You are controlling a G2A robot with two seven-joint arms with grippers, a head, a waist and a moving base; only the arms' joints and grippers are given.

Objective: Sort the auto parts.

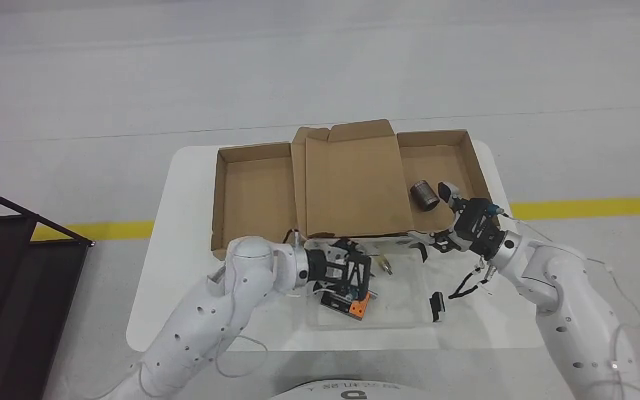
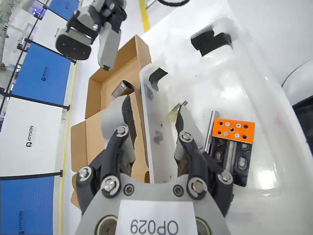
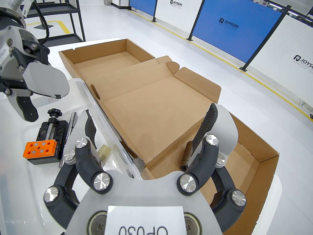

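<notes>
A clear plastic bin (image 1: 400,318) at the table's front holds an orange-and-black vise (image 1: 355,300) (image 2: 232,143) (image 3: 45,145), a thin metal rod (image 3: 69,133) and a small beige cap (image 2: 174,112) (image 3: 105,152). A dark cylinder (image 1: 427,193) (image 2: 122,89) (image 3: 187,155) lies in the right compartment of the cardboard box (image 1: 250,195). My left gripper (image 1: 365,268) (image 2: 152,116) is open and straddles the bin's far wall above the vise. My right gripper (image 1: 432,243) (image 3: 149,128) is open too, over the bin's far right corner by the box.
A large cardboard flap (image 1: 355,180) covers the box's middle compartment; the left compartment (image 3: 102,57) holds nothing. A black part (image 1: 437,303) (image 2: 211,41) lies at the bin's right end. The two grippers are well apart.
</notes>
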